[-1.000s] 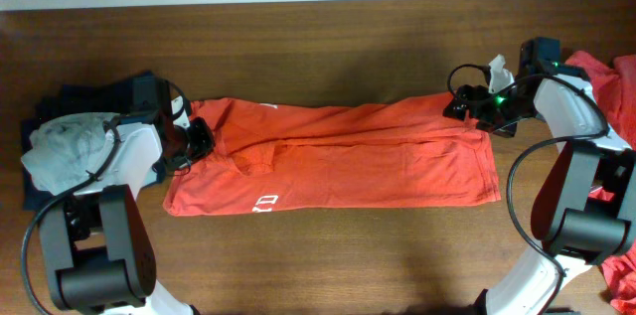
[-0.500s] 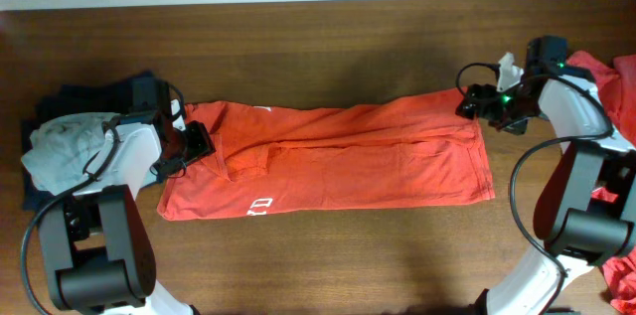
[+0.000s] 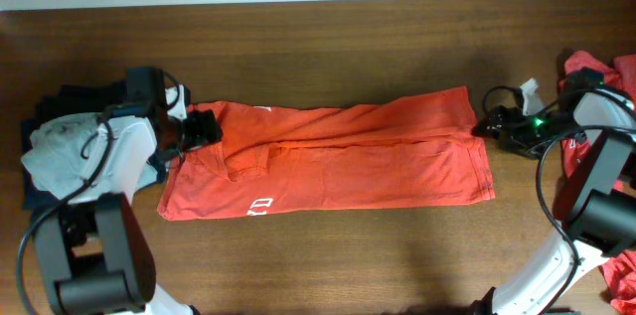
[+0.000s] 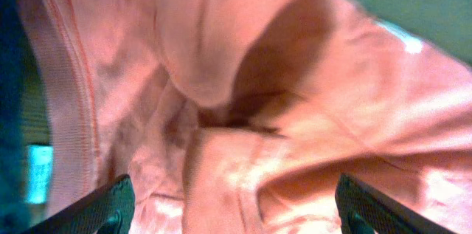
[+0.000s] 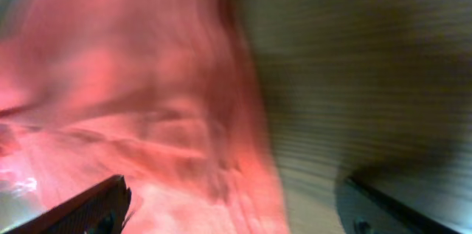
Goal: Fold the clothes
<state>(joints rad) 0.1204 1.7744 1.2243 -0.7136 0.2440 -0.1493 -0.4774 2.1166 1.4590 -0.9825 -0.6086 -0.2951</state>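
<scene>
1. The orange-red T-shirt [image 3: 338,161] lies flat across the middle of the worktop [image 3: 328,47], folded lengthwise into a long band. Its white print [image 3: 263,203] shows near the left end of the front edge.
2. The left pincer [image 3: 207,126] sits over the shirt's left end and the right pincer [image 3: 492,126] sits just off its right edge. Both stand spread wide and hold nothing.
3. The step in hand looks like the pause between folds: the lengthwise fold is laid, and the crosswise fold is not yet begun.
4. The next move probably calls for each pincer to take the cloth at its own end. One end would then be carried over toward the other with the layers kept together. The upper layer near the left end is rumpled and may need smoothing first.
5. Only the overhead view shows the whole band and the other clothes. A grey garment [image 3: 55,151] lies on a navy garment [image 3: 50,101] at far left, and a heap of red clothes [image 3: 588,65] lies at far right.
6. The left wrist view gives what the overhead cannot: deep folds and a ribbed hem under the parted fingers [image 4: 103,204], with no cloth pinched.
7. The right wrist view, though blurred, shows the shirt's edge running between the tips, with bare worktop on the far side.
</scene>
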